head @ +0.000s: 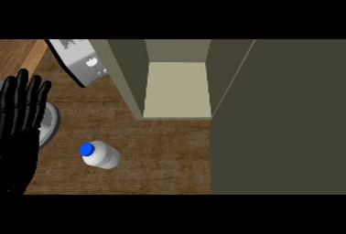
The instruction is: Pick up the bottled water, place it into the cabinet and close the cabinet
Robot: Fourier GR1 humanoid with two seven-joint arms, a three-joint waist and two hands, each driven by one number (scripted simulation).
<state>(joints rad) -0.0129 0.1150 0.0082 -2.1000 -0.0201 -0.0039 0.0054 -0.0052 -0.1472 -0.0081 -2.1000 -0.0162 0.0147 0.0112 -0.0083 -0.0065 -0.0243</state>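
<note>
Left hand (pixel 19 123) rests at the view's left edge, fingers straight, holding nothing.

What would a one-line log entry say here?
bottle: on counter, untouched | cabinet: open | left hand: open, resting

Wooden counter (pixel 162 151) with bottled water (pixel 100 155), cabinet (pixel 177 91).

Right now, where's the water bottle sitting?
In the head view the water bottle stands on the wooden counter at lower left, just right of the open left hand and in front of the open cabinet.
</note>
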